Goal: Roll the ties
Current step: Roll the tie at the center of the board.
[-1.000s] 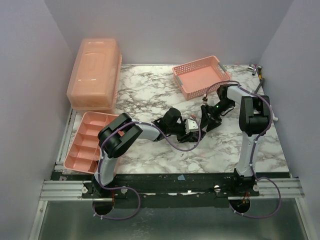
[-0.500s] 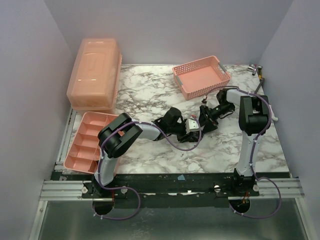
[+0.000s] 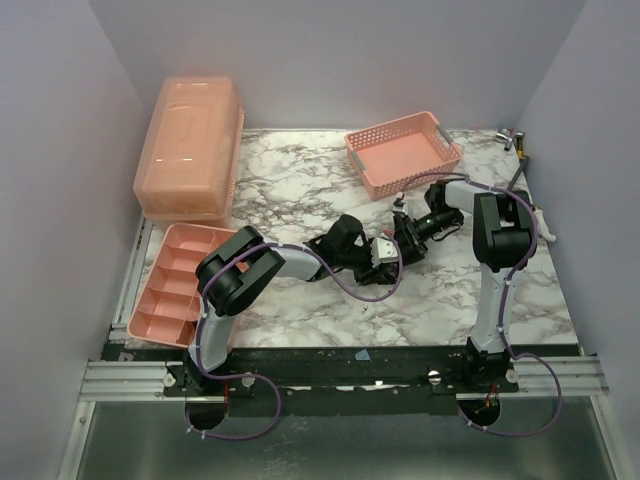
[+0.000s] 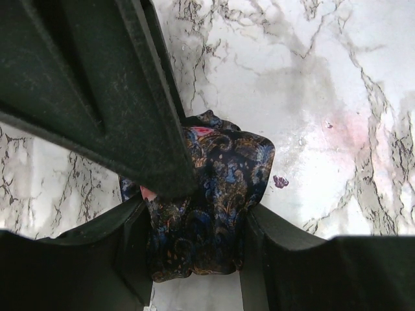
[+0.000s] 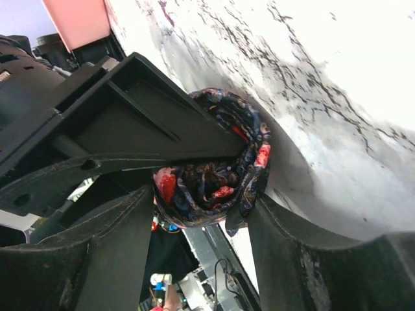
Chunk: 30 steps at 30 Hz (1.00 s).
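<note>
Tie coil pinched between two grippers at mid-table

Marble-patterned table, white with grey veining. Back left: large salmon lidded box. Left edge, in front of it: salmon divided tray, compartments in a row. Back right: salmon perforated basket, set at a slant.

Both arms reach inward and meet near the table's middle, in front of the basket.

Left gripper: jaws closed on the tie, cloth filling the gap and touching both fingers.

Right gripper: jaws stand either side of the same coil; whether they press it, cannot tell.

Tie: small bunched coil, dark navy with red and orange flecks, just above the marble
</note>
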Tool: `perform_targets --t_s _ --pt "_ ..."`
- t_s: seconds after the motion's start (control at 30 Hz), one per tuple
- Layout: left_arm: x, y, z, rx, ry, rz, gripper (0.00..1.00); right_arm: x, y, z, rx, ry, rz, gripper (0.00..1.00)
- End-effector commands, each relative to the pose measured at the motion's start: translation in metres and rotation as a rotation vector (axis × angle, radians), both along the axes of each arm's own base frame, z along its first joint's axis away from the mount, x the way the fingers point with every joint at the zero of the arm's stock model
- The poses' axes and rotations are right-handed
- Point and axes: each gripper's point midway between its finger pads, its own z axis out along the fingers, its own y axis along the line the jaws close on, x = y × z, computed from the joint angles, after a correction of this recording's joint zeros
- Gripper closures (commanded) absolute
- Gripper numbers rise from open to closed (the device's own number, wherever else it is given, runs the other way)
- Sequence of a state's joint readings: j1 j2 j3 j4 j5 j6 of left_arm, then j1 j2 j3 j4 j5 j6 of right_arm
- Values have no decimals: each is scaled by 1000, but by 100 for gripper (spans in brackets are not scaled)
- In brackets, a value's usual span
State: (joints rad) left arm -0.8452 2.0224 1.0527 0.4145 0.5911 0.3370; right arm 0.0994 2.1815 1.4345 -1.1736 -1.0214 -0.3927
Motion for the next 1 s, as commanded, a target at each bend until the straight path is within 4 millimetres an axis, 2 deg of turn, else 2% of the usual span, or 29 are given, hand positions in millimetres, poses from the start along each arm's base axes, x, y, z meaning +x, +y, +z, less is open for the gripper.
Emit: perform_targets --t_s 0.0,0.2,0.27,0.3,0.4,0.53,0.73,0.83,0.97 --pt "-21 38 -66 214 144 41 68 -12 1 0 3 32 14 44" --pt "-20 38 -65 212 141 45 67 -16 -6 -3 -43 5 35 74" --pt "-20 38 -65 210 142 45 63 -14 -5 -4 -44 6 26 92" --pt "-18 37 -64 204 143 53 58 -13 -4 -4 -42 3 23 99" --pt "-15 34 -51 141 132 66 32 -8 -4 -6 -51 -15 9 99" --pt "-14 27 -15 5 54 47 2 -5 -3 -5 -49 -33 7 99" --pt "-11 24 27 -132 -45 57 1 -8 2 7 -18 -76 26 99" --pt "-10 25 23 -118 -60 61 2 -12 6 13 -4 -96 37 99" --pt "0 20 0 -30 -39 111 2 -19 15 17 15 -110 62 99"
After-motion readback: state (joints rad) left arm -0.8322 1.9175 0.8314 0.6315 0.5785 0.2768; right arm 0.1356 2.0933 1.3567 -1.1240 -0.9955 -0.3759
